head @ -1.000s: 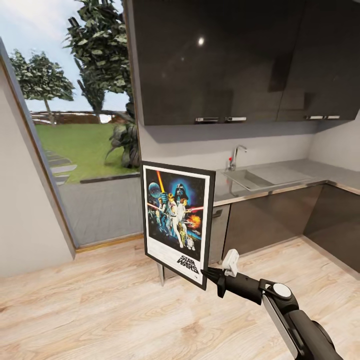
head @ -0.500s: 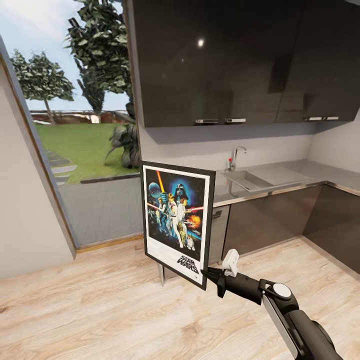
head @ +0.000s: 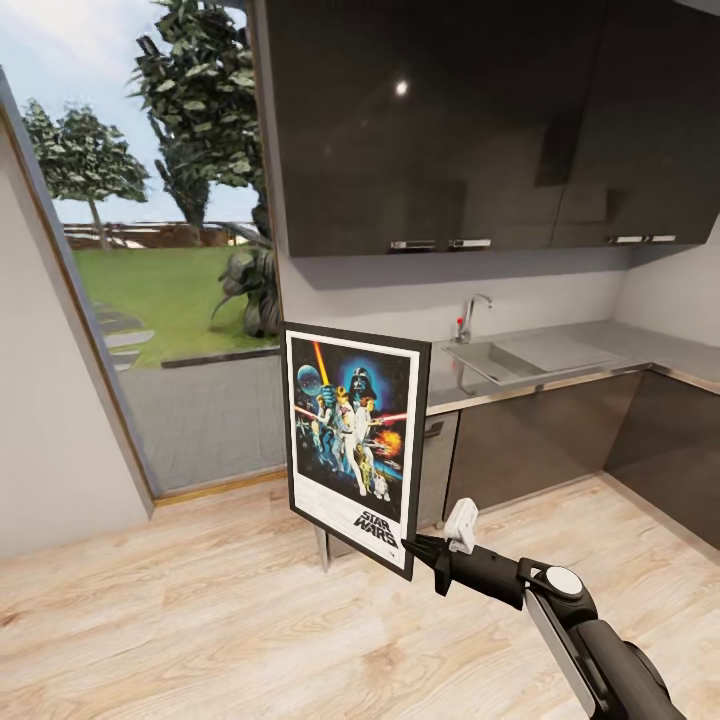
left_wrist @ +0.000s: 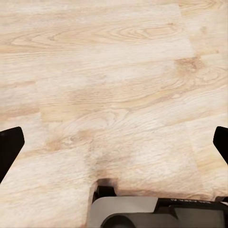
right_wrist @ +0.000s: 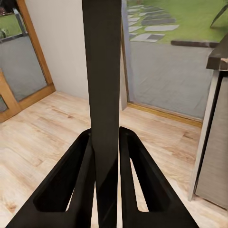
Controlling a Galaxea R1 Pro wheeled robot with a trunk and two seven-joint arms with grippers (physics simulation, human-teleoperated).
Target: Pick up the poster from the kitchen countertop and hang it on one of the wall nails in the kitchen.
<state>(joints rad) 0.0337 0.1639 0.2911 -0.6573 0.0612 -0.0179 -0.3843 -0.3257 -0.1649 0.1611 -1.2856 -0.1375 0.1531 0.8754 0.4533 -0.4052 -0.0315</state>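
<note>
Black-framed, the poster point(head: 355, 440) stands upright in the air above the wood floor point(head: 200, 620), in front of the countertop point(head: 580, 355). My right gripper point(head: 415, 548) pinches its lower corner, fingers point(right_wrist: 137, 180) pressed on both faces. My left gripper point(left_wrist: 114, 142) is spread wide over bare floor.

Dark glossy wall cabinets point(head: 440, 120) far above; chrome tap point(head: 472, 312) beside sink point(head: 500, 357) (inset); wood floor point(head: 200, 620) near; lawn point(head: 165, 285), trees point(head: 85, 155) left.
</note>
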